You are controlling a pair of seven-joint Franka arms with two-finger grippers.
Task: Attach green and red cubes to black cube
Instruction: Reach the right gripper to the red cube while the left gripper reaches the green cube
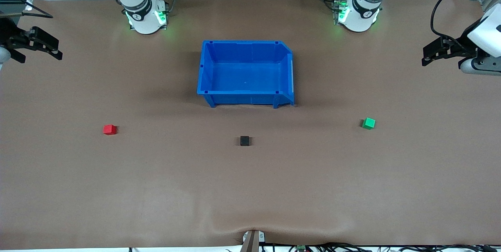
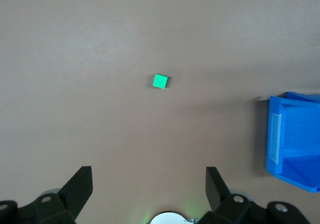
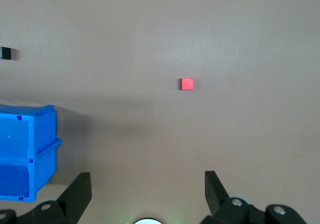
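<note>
The black cube (image 1: 244, 141) sits on the brown table, nearer the front camera than the blue bin. The red cube (image 1: 110, 129) lies toward the right arm's end and shows in the right wrist view (image 3: 187, 84). The green cube (image 1: 368, 123) lies toward the left arm's end and shows in the left wrist view (image 2: 160, 81). The black cube also shows at the edge of the right wrist view (image 3: 5, 52). My left gripper (image 1: 424, 58) (image 2: 148, 179) is open and empty, up over the table's left-arm end. My right gripper (image 1: 42, 58) (image 3: 146, 180) is open and empty, over the right-arm end.
An empty blue bin (image 1: 244, 42) stands mid-table between the arm bases and the cubes; it shows in the left wrist view (image 2: 280, 134) and the right wrist view (image 3: 30, 176). Cables run along the table's front edge.
</note>
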